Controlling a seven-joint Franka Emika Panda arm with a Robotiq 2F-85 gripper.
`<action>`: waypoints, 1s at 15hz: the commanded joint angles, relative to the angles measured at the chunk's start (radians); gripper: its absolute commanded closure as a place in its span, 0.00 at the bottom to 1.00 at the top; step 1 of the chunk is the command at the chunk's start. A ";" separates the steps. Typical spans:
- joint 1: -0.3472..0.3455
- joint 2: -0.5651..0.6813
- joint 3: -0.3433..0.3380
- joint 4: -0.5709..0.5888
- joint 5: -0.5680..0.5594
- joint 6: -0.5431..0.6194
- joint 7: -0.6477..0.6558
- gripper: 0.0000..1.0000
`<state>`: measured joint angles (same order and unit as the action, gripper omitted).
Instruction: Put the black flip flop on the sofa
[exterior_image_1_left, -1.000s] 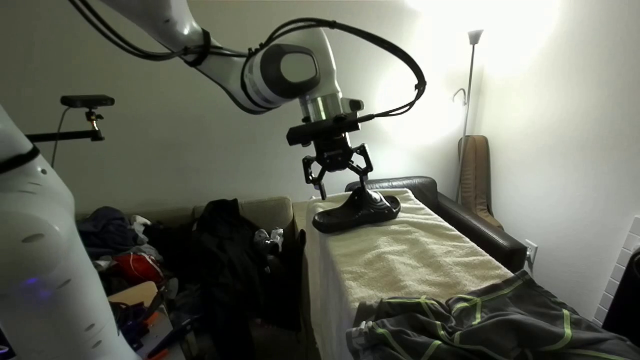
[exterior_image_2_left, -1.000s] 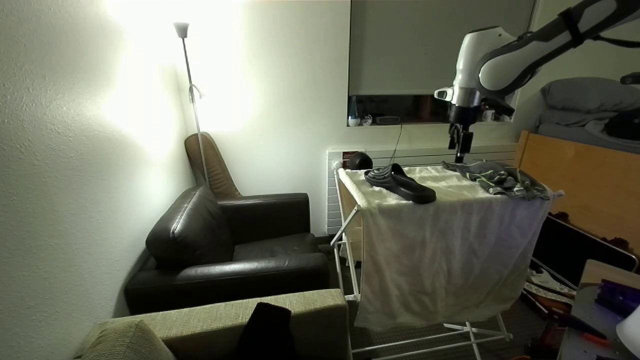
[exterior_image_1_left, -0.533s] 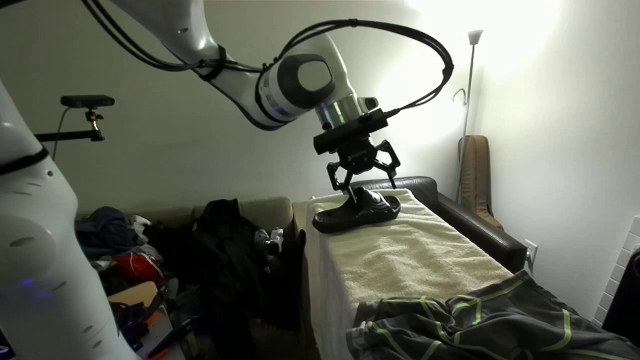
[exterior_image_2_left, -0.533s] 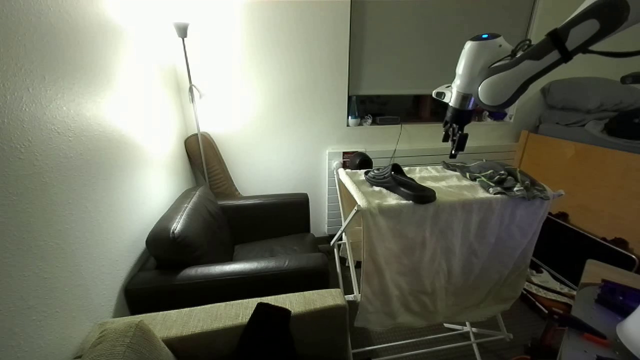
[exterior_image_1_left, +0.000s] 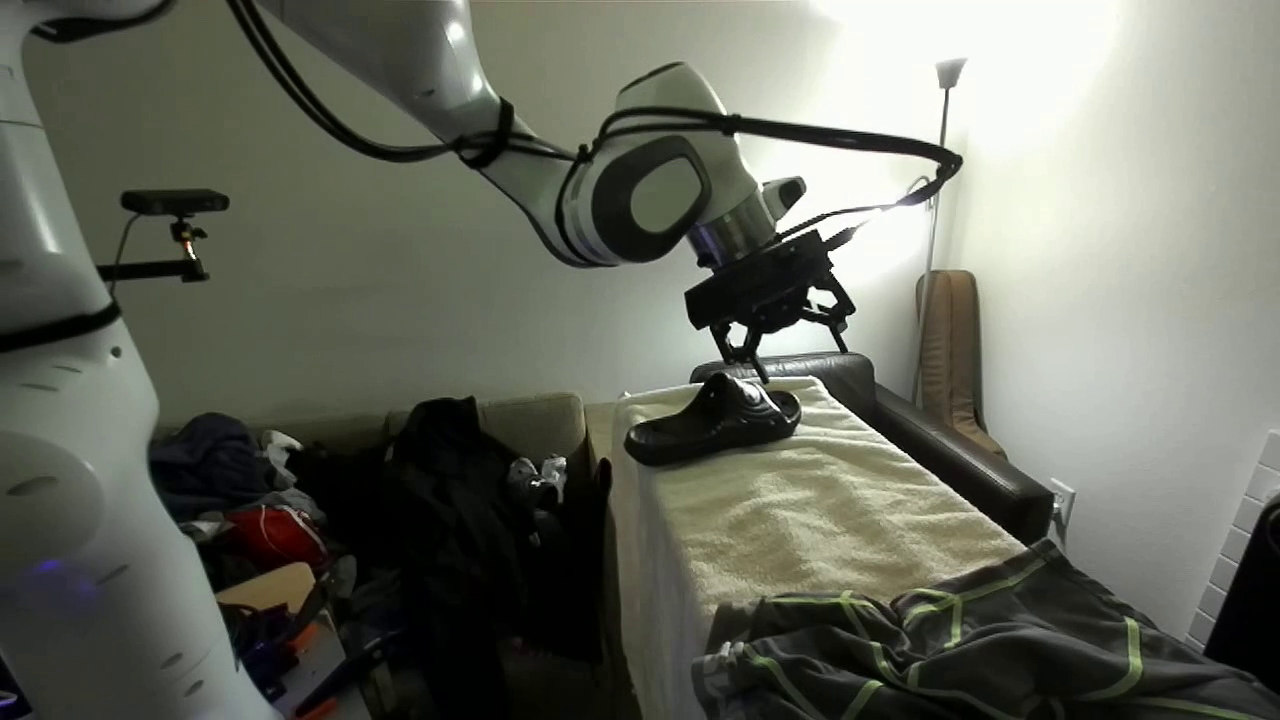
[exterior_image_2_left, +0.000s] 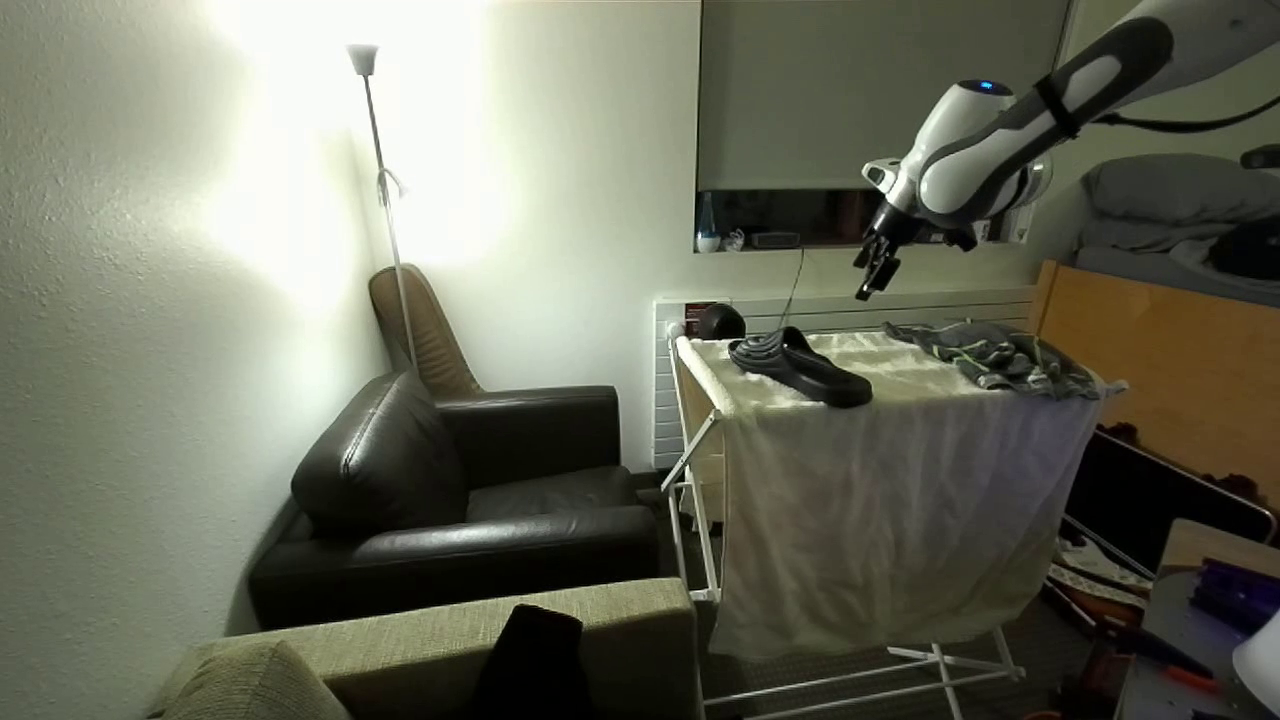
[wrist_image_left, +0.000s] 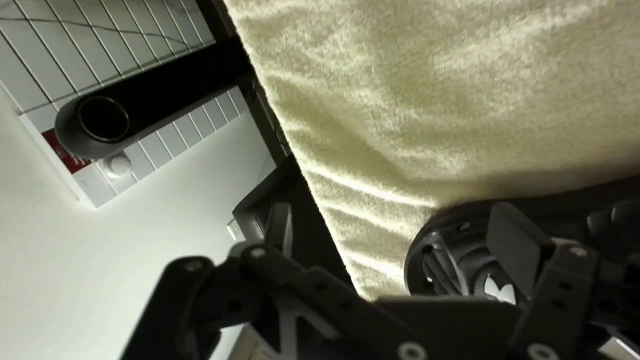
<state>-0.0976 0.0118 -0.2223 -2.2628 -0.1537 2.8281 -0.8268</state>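
- Cream towel (exterior_image_1_left: 830, 500): draped over a white drying rack (exterior_image_2_left: 692, 449), with a flat top and one long side hanging down.
- Edges: the black flip flop (exterior_image_1_left: 685, 435) lies sole down on the towel near its short end; its heel meets the long edge above the hanging side, any overhang unclear, while a strip of cloth separates its toe from the opposite long edge.
- Open room: a broad stretch of towel extends from the flip flop to a dark grey garment (exterior_image_1_left: 930, 640) at the towel's other end.
- Beyond the towel's short end: a dark leather sofa (exterior_image_2_left: 460, 530), its seat lower than the towel top; a beige sofa (exterior_image_2_left: 440, 630) stands near the towel's corner on the hanging side.
- Claw (exterior_image_1_left: 804, 365): jaws spread wide, tilted, above the level of the towel and apart from the flip flop.
- Orientation: the long axis runs crosswise on the towel; the strapped toe end points to the long edge away from the hanging side, the heel towards it.
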 joint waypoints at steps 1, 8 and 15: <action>0.016 0.049 0.038 0.050 0.265 0.075 -0.213 0.00; 0.011 0.108 0.175 0.190 0.687 0.017 -0.605 0.00; -0.001 0.137 0.231 0.241 0.865 -0.128 -0.814 0.00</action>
<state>-0.0776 0.1447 -0.0138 -2.0347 0.6400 2.7677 -1.5412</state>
